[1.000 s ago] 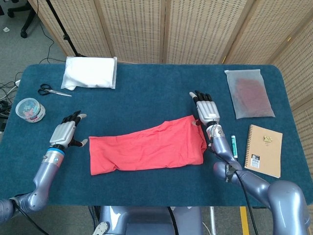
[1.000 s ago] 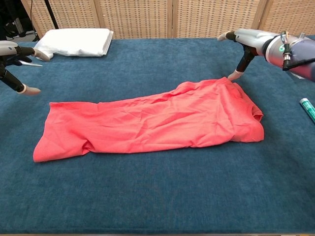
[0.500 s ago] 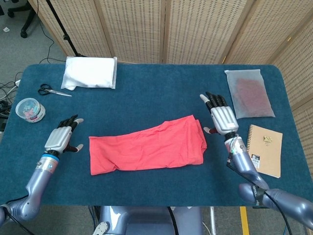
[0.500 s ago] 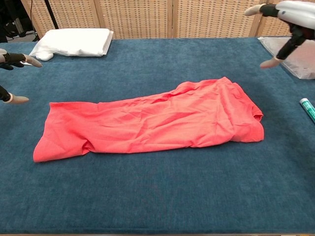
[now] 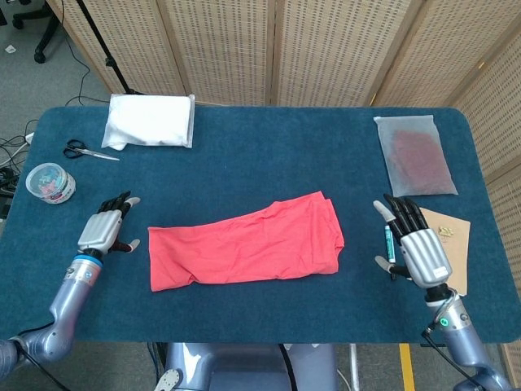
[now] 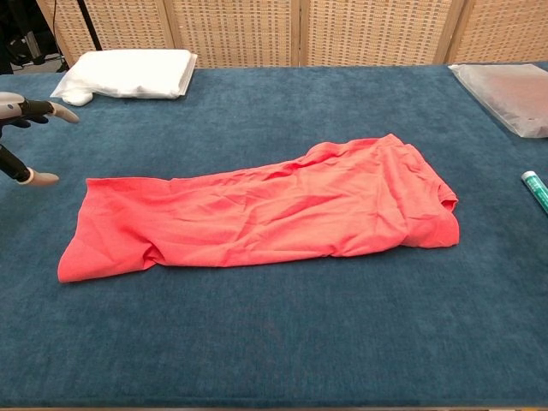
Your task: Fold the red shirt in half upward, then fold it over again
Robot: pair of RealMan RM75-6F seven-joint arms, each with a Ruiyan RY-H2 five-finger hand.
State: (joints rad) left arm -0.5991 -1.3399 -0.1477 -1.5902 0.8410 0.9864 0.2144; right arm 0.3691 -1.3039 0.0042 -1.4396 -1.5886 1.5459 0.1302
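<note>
The red shirt (image 5: 247, 243) lies folded into a long slanted strip on the blue table; in the chest view the red shirt (image 6: 265, 211) runs from lower left to upper right. My left hand (image 5: 103, 227) hovers just left of the shirt's left end, fingers spread and empty. In the chest view only part of that left hand (image 6: 26, 120) shows at the left edge. My right hand (image 5: 417, 250) is well off to the right of the shirt, fingers apart, holding nothing. The chest view does not show it.
A white folded cloth (image 5: 150, 120) lies at the back left, with scissors (image 5: 88, 151) and a small round tub (image 5: 50, 182) near the left edge. A bagged item (image 5: 413, 153), a notebook (image 5: 453, 244) and a green-capped marker (image 5: 389, 242) sit on the right.
My right hand has moved away from the shirt's upper right corner and drawn back toward the near right edge, leaving the chest view. My left hand has shifted slightly left.
</note>
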